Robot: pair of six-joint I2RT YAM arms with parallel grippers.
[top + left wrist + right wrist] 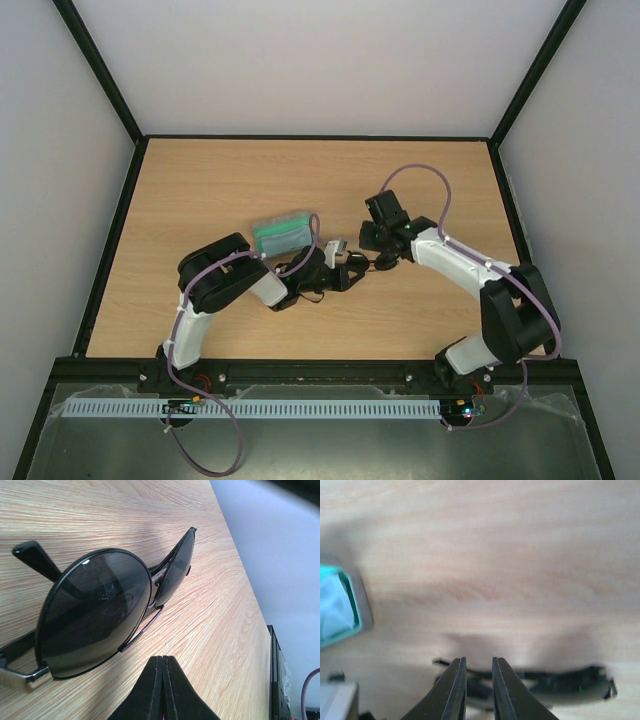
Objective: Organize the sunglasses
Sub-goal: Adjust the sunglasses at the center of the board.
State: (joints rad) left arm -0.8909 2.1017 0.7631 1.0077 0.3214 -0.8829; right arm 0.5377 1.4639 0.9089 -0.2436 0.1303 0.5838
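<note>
**Top external view.** You see the light wooden desk [200,200] with both arms reaching towards the centre of the frame. The small sunglasses with round dark lenses and thin black wire frame [365,265] lie on the desk just below centre. They sit between the left end effector [345,272] and the right end effector [380,252]. A grey rectangular case with green lining [283,232] lies open just left of centre, near the sunglasses but apart from them.

**Left wrist view.** The sunglasses [95,612] fill the left and centre of the frame, resting on the wood with the lenses facing the camera. One temple arm sticks out at the upper left. At the bottom centre, note the left end effector [162,680]: its two black fingers [145,700] are pressed together, and nothing shows between them.

**Right wrist view.** This frame is blurred. The right end effector [477,680] shows a narrow gap between its fingers [452,690]. The sunglasses [560,685] lie dark along the lower edge, passing behind that gap. You cannot tell whether the fingers touch the frame. The case [345,605] sits at the left edge.
</note>
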